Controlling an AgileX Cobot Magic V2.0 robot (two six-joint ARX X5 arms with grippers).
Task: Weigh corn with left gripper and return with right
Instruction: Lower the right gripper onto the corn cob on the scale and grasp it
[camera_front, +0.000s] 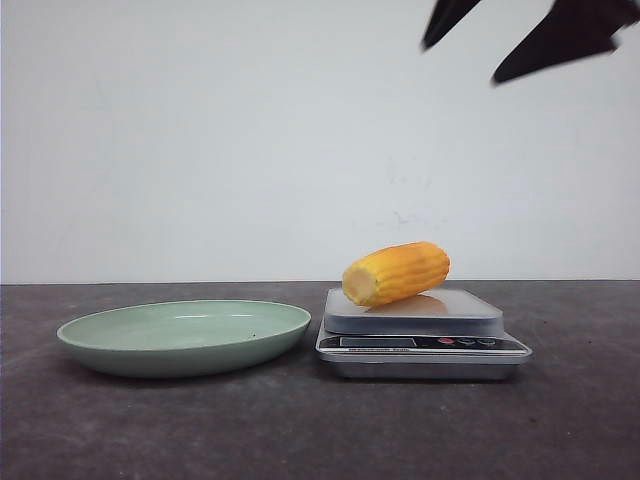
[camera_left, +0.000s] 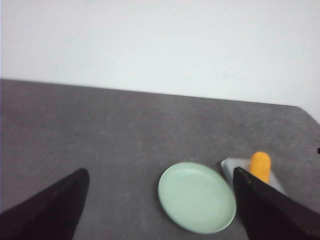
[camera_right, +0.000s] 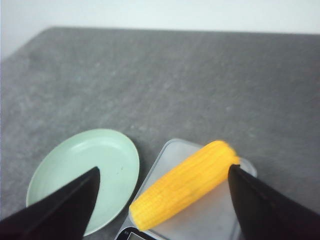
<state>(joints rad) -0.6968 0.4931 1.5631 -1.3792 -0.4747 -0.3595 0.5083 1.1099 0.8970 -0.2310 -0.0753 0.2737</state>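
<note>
On the one scale (camera_front: 420, 335) lies one corn (camera_front: 396, 273), beside one plate (camera_front: 185, 337).

A short orange-yellow corn (camera_front: 397, 273) cob lies on its side on the grey platform of a small silver kitchen scale (camera_front: 421, 335), its paler cut end turned toward the left and front. Just left of the scale, close but apart, a shallow pale green plate (camera_front: 184, 336) sits on the dark grey counter (camera_front: 300, 430) — both against a plain white wall (camera_front: 250, 130). High in the upper right corner, well above the corn, two black pointed fingers of the right gripper (camera_front: 470, 55) hang with the jaws spread apart — touching nothing.
</note>
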